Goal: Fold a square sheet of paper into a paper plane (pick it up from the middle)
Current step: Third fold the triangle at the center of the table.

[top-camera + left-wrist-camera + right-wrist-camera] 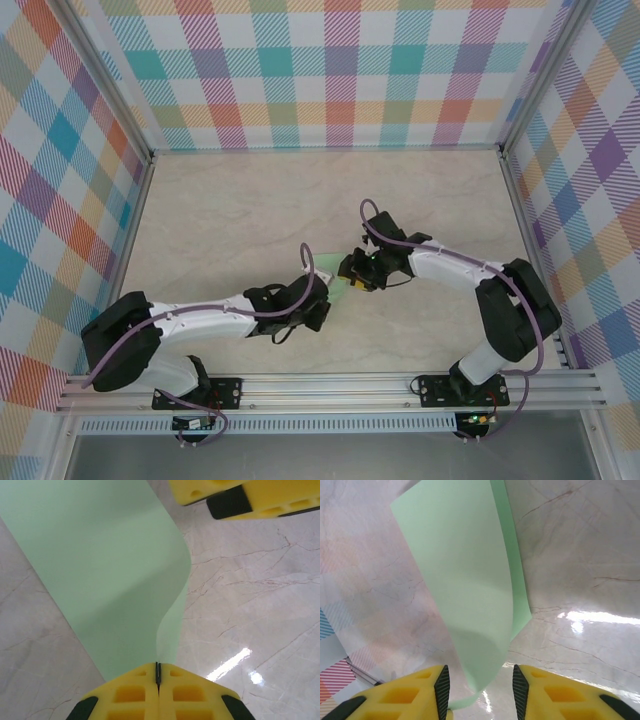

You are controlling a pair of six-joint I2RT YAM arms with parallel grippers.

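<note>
Though arms (220, 320) hide most of the paper (100, 570) overhead, left gripper (158, 672) pinches it; right gripper (481, 680) gapes.

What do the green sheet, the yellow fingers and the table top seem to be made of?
Green sheet: thin matt paper by the look; it bends in a soft curve without creasing.
Yellow fingers: probably hard plastic, moulded or printed, with hollow pockets in them.
Table top: glossy and veined like marble, with lamp glare on it; whether it is stone or laminate cannot be told.
</note>
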